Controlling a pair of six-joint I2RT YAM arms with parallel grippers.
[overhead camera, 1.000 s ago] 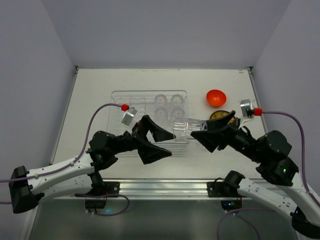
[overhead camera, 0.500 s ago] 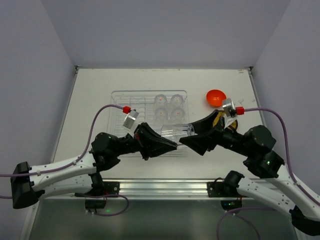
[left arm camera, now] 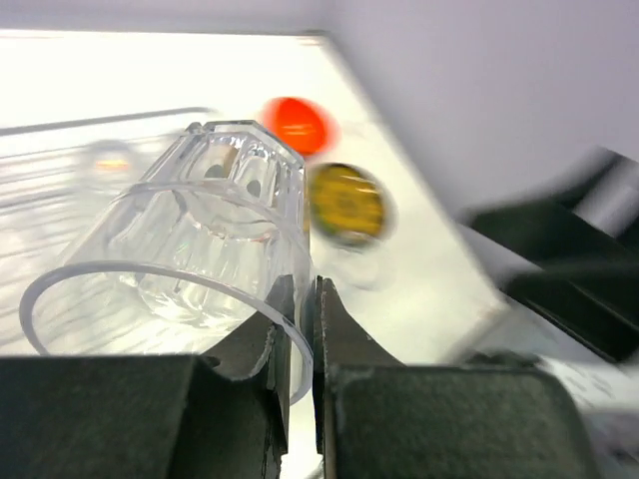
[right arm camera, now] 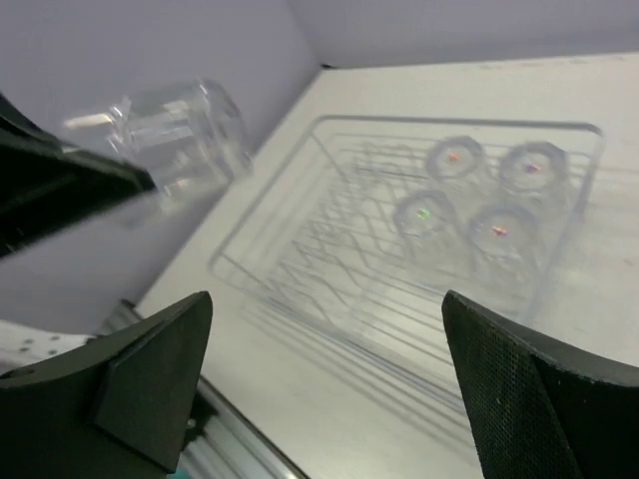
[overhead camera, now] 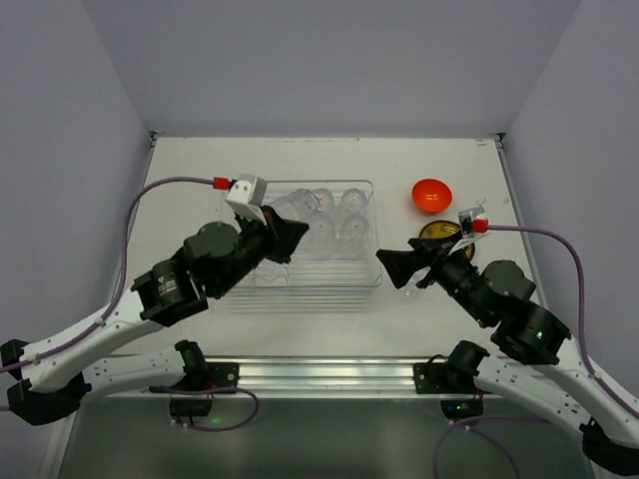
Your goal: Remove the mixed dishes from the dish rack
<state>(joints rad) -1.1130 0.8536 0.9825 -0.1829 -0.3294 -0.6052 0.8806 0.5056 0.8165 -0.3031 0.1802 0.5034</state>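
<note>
Left pincer pinched, right pincer agape.

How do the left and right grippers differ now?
The left gripper is shut on the rim of a cup; the right gripper is open and empty. The left gripper is above the rack; the right gripper is beside the rack's right edge. Both are black.

Lab robot test cell: blank walls boxing white worktop, aluminium rail along worktop's near edge.
</note>
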